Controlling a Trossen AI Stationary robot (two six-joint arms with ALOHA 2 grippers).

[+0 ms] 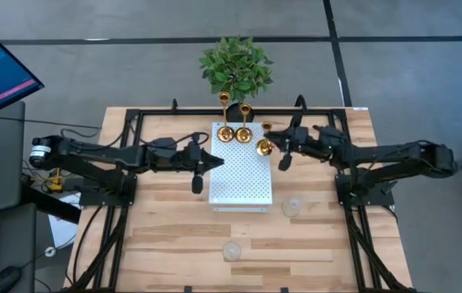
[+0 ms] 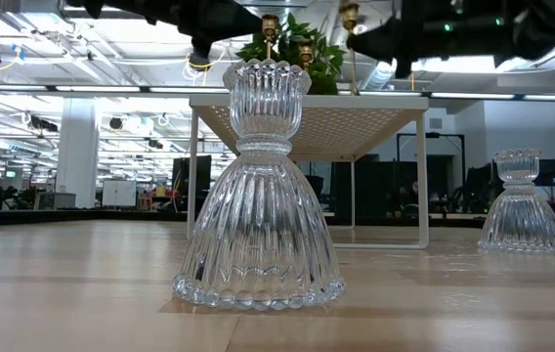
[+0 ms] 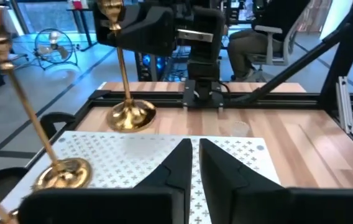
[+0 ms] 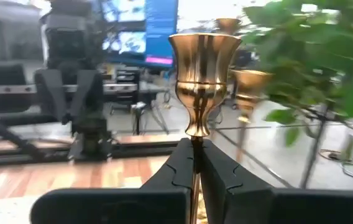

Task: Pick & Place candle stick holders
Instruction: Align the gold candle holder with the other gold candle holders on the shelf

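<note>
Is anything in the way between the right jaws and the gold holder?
No. The right gripper is closed on the stem of a gold holder at the white stand's right edge, so nothing sits between them. The left gripper waits across the stand.

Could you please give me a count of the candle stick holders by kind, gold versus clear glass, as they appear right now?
Gold holders: 3, two on the white perforated stand at and, and one at its edge, its stem in the right gripper.
Clear glass holders: 2, on the table at and.
Total: 5.
</note>
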